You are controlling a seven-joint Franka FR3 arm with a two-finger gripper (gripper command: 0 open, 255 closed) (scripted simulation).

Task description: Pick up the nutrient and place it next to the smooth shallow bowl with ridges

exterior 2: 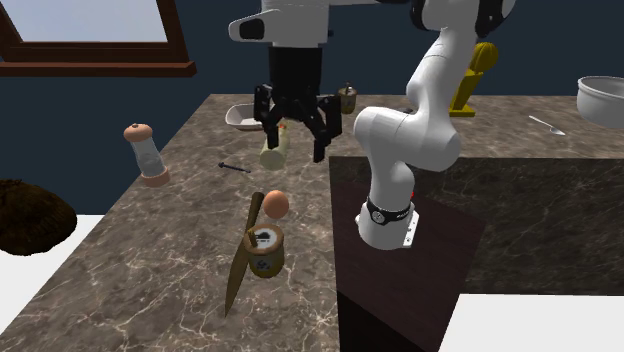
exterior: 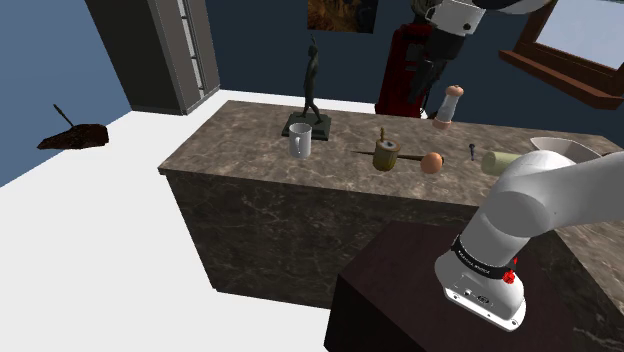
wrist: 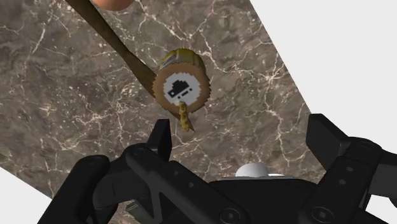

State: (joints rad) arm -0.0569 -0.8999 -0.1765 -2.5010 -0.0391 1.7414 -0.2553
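The nutrient is a small orange-brown egg (exterior: 431,162) (exterior 2: 276,204) lying on the dark marble counter (exterior: 250,150), beside a brown round jar (exterior: 386,155) (exterior 2: 265,248) and a long wooden stick (exterior 2: 243,255). My black gripper (exterior 2: 296,143) (exterior: 425,90) hangs open well above the counter, with nothing between its fingers. In the wrist view the gripper (wrist: 245,143) looks down on the jar (wrist: 181,84), and the egg (wrist: 111,3) peeks in beyond it at the frame's edge. A white shallow bowl (exterior 2: 243,117) (exterior: 565,150) sits near the window end of the counter.
A pale cylinder (exterior 2: 275,150) (exterior: 500,162) and a small dark screw (exterior 2: 235,166) lie between egg and bowl. A grinder (exterior 2: 147,155) (exterior: 449,105), a white mug (exterior: 301,140) and a dark statuette (exterior: 312,90) stand on the counter. A deeper bowl (exterior 2: 600,100) sits further off.
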